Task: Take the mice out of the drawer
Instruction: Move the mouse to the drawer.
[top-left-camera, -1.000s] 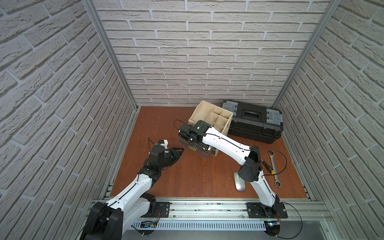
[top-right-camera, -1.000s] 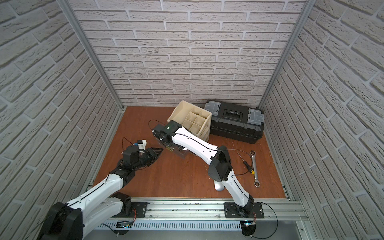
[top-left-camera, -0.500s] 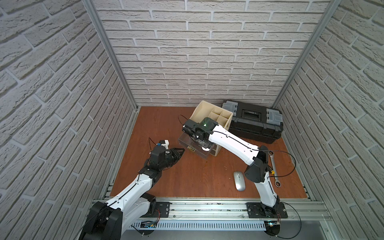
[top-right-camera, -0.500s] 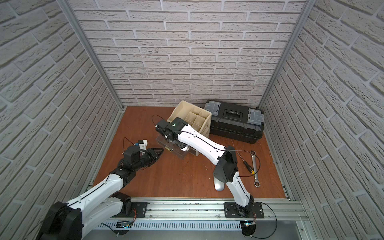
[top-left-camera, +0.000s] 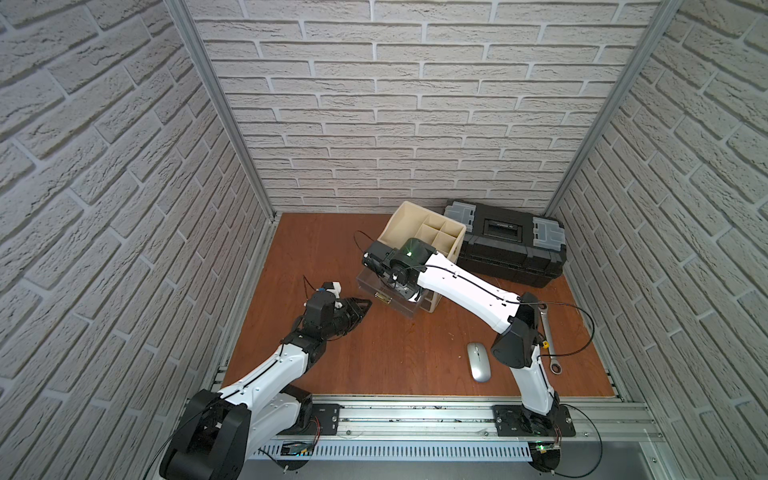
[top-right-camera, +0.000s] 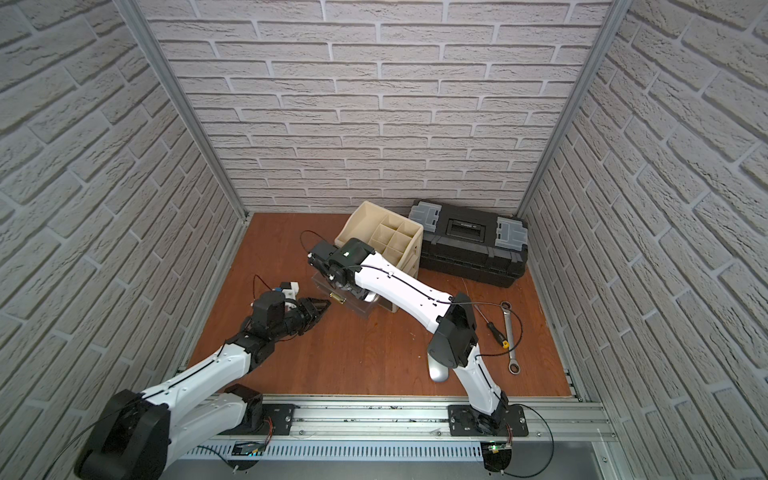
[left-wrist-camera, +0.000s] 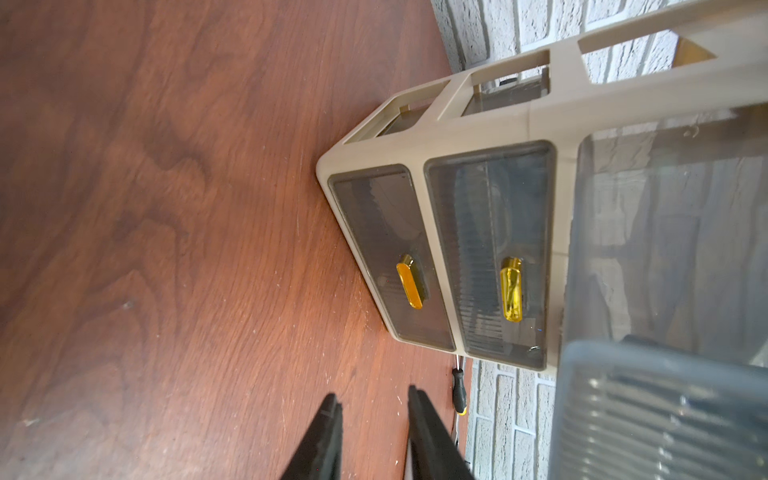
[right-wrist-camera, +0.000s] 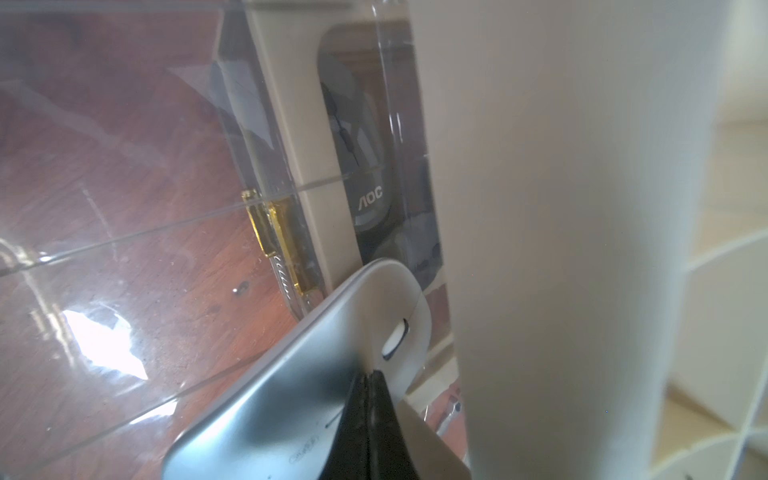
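Your right gripper (right-wrist-camera: 369, 374), clenched empty, rests on a silver mouse (right-wrist-camera: 270, 395) inside the open drawer (top-left-camera: 370, 284), far centre; the left gripper (left-wrist-camera: 372, 397) hangs released. Closed tips may slide off the smooth shell

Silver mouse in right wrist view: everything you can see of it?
The silver mouse is slim and oval, with a metallic-looking shell, a paler nose and a white scroll wheel in a slot. A small printed mark sits toward its tail. It lies inside the clear pulled-out drawer, nose toward the beige frame, and looks tilted. The right gripper, shut, rests its tips on the top just behind the wheel, not clamped around it. The tail is cut off by the picture edge.
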